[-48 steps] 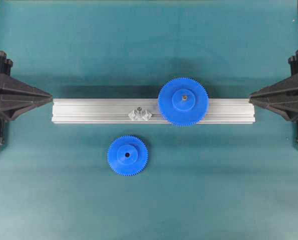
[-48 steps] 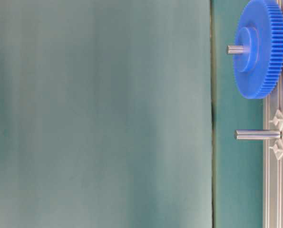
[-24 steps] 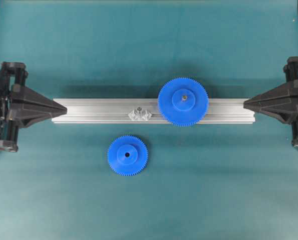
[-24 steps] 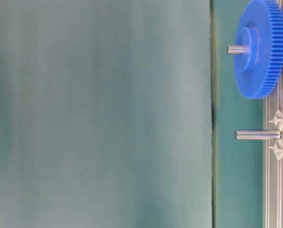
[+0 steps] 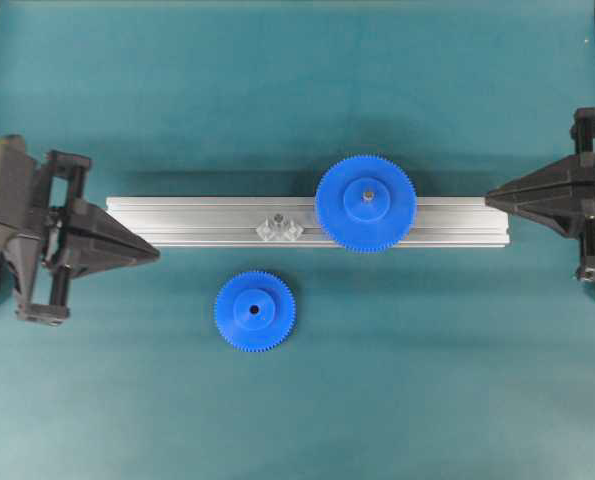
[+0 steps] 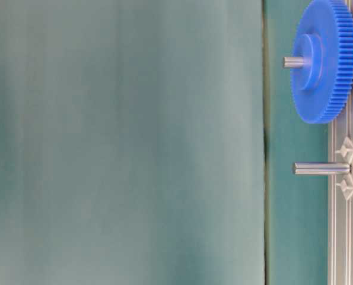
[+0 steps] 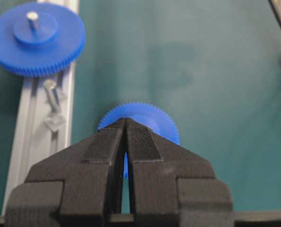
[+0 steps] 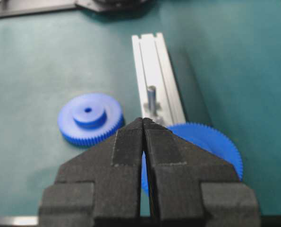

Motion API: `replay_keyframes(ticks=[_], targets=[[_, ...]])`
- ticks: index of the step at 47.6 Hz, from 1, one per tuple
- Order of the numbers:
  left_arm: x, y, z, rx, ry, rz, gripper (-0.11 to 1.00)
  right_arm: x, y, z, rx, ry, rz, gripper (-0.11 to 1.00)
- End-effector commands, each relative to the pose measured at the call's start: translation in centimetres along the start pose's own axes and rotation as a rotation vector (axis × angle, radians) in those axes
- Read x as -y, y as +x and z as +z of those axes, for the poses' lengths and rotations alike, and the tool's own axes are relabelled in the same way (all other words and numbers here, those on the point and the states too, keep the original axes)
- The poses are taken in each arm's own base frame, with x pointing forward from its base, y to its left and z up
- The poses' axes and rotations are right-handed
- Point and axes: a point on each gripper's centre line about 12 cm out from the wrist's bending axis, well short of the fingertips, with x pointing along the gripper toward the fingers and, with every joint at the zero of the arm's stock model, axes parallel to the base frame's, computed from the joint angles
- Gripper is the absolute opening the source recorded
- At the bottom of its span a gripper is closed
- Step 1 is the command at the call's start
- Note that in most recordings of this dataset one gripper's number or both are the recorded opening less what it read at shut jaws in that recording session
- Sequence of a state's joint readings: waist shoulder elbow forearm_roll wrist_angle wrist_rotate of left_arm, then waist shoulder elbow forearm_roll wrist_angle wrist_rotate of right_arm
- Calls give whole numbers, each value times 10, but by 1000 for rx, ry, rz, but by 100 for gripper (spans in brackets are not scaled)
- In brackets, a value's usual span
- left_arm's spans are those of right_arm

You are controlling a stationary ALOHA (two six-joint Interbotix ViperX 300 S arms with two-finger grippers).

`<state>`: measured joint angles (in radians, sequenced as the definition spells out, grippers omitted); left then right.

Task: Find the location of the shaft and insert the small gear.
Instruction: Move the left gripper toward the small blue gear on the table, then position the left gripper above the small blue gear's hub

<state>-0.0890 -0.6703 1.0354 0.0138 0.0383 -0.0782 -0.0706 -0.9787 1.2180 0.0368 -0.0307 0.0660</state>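
Left gripper (image 5: 155,254) pressed together, holding nothing, tip over the left end of the aluminium rail (image 5: 177,222). Right gripper (image 5: 489,200) also pressed together, empty, at the rail's right end. Small gear (image 5: 254,311) lies flat on the teal mat (image 5: 397,380), just below the rail. Shaft (image 5: 278,227) stands upright on the rail, left of the large gear (image 5: 365,203), apart from the small gear.
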Motion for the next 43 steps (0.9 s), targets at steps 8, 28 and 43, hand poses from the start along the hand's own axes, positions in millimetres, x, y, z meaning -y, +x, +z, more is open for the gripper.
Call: replay_keyframes(ticks=[8, 28, 43], targets=[[7, 23, 8, -101, -2, -12, 1, 2, -1, -2, -9, 13, -12, 0], [13, 69, 11, -247, 7, -13, 1, 3, -2, -8, -60, 12, -16, 0], [16, 106, 7, -379, 14, -7, 1, 3, -2, -11, -66, 14, -17, 0]])
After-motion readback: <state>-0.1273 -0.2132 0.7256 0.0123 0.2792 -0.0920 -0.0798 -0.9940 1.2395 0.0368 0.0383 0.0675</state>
